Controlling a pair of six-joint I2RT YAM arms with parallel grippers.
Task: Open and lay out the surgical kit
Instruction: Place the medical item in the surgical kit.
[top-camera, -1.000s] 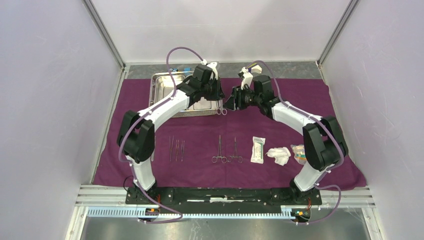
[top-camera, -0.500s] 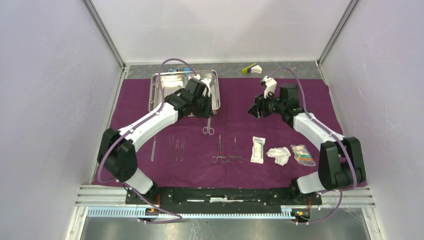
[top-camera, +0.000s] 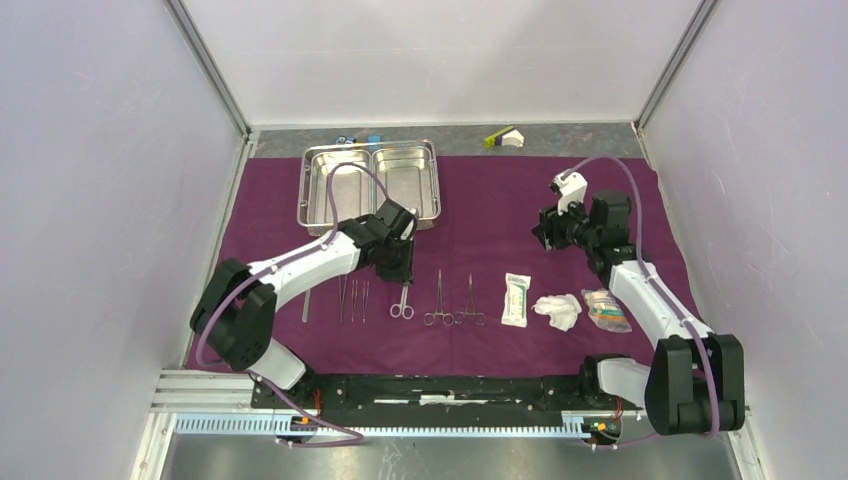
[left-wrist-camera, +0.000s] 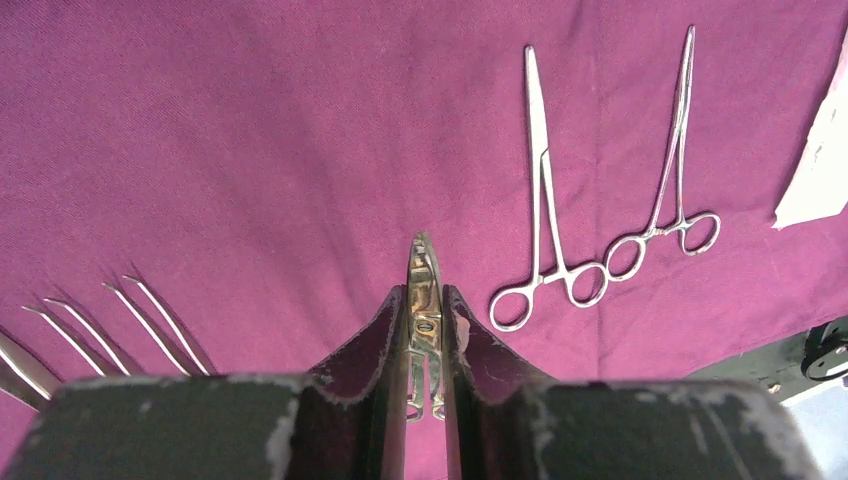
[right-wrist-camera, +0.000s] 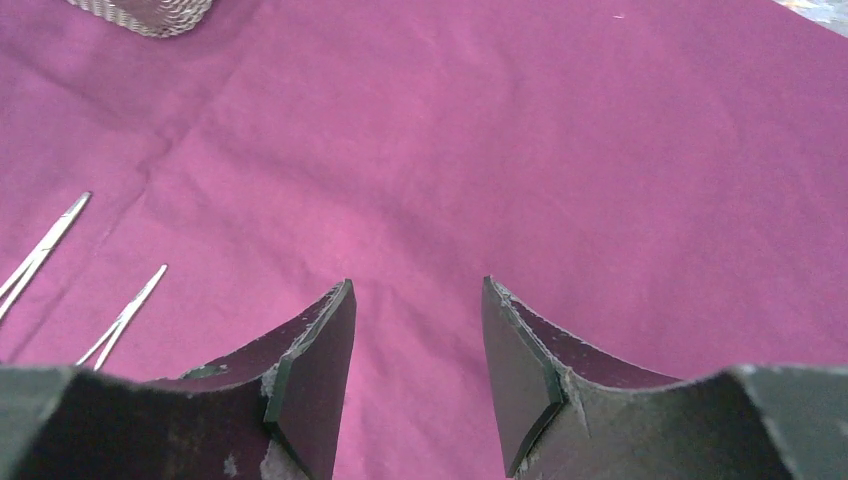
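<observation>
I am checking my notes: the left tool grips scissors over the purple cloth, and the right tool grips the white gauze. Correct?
Not quite: the right wrist view shows the right tool open and empty. The left tool does grip scissors.

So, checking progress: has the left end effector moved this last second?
Yes. The left end effector moved from over the steel tray toward the near edge, gripping scissors.

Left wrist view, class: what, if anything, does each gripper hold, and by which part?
The left gripper pinches a pair of ring-handled scissors around its hinge, with the tips poking forward. The right gripper is open and holds nothing.
</observation>
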